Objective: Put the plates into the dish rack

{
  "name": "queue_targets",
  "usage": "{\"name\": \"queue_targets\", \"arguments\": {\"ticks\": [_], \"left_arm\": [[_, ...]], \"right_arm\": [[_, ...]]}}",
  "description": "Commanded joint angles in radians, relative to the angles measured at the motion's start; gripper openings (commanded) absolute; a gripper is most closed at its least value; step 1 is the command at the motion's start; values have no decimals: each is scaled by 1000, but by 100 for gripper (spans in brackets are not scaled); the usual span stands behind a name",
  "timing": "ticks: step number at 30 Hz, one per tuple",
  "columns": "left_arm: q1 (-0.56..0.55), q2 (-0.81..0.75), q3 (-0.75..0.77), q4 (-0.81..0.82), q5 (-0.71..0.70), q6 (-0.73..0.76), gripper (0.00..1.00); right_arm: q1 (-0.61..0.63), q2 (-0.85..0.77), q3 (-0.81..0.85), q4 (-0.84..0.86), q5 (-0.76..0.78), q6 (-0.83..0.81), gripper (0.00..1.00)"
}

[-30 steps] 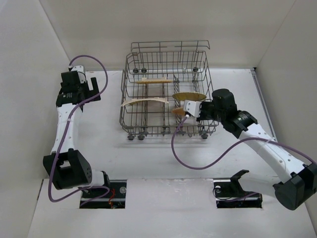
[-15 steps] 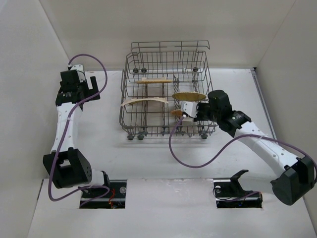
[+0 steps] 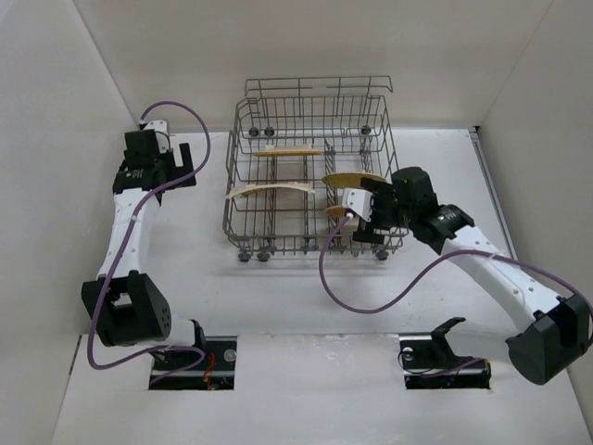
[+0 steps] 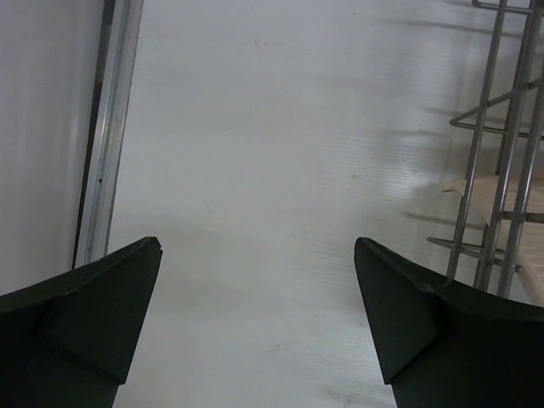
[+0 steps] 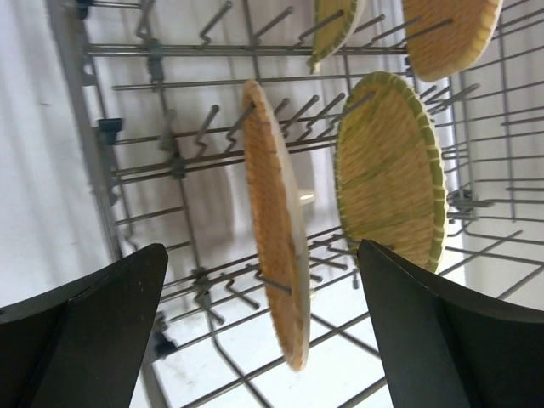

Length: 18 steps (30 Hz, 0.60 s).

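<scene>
While poised at the near right corner of the dish rack (image 3: 278, 234), holds nothing: shows the right pincer (image 3: 359, 215) spread as wide as can be, its black fingers (image 5: 93, 331) pinching no plate. Frames, from that wrist, an orange plate (image 5: 274, 255) standing on edge among the upright tines (image 5: 212, 119), centred in the gap yet clear of either finger. Touches neither pad. Sets a green-rimmed plate (image 5: 391, 170) just beside it, deeper in the rack, likewise on edge and leaning on the wires. Catches parts of two more plates at the top of the same view, cut off by the frame.

Seen from above, finds all four plates inside the rack: the orange one nearest the pincer in the near right section, the green-rimmed one just behind it, a pale plate (image 3: 273, 190) stretched across the left half, a yellow plate (image 3: 289, 151) edge-up toward the back.

Over on the left, hangs above the white table (image 3: 185, 241) beside the middle of the rack's left side, apart from the wires: leaves the left pincer (image 3: 185, 165) spread just as wide and empty. Looks down, from that wrist, past two dark fingertips (image 4: 110, 306) onto white tabletop, with rack wires and a cream plate edge at the right border.
</scene>
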State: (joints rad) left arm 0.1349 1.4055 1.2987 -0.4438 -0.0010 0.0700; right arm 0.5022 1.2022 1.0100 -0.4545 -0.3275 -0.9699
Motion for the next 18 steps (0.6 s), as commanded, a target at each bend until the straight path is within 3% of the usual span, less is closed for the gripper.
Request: {"name": "queue_targets", "arguments": {"ticks": [1, 7, 11, 18], "left_arm": [[-16, 1, 33, 24, 2, -4, 100], [-37, 0, 39, 7, 7, -4, 100], [-40, 18, 89, -22, -4, -4, 100], [-42, 105, 203, -96, -85, 5, 100]], "right_arm": [[-23, -53, 117, -107, -91, 78, 100], [-92, -92, 330, -167, -116, 255, 100], [-245, -15, 476, -177, -68, 489, 100], [-507, 203, 535, -217, 40, 802, 100]]}}
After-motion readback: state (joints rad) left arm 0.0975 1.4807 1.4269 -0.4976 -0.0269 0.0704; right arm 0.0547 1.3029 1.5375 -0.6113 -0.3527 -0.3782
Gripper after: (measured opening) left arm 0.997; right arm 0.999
